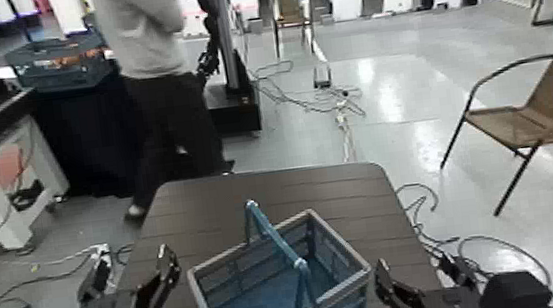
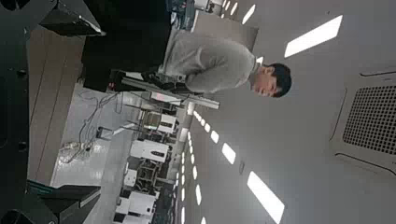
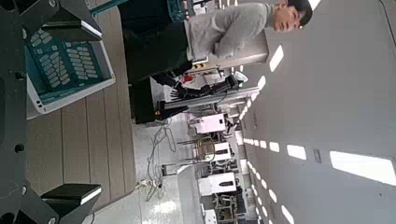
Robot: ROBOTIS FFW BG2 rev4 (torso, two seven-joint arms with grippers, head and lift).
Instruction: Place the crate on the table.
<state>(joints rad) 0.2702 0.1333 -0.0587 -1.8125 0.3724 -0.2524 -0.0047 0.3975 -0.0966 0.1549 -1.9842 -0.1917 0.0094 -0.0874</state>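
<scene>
Person (image 1: 157, 70) in grey top stands beyond the table (image 1: 197, 211), on far side from both grippers; metal chair (image 1: 538, 114) w/ woven seat is well apart, outward of the right gripper. Cables (image 1: 24, 278) lie on floor near the left gripper. Crate (image 1: 281, 281) rests on the table, between the two grippers, handle up; its inside looks bare. Left gripper (image 1: 130, 285) is released, jaws spread, just beside crate. Right gripper (image 1: 409, 296) also spread, holds nothing.
</scene>
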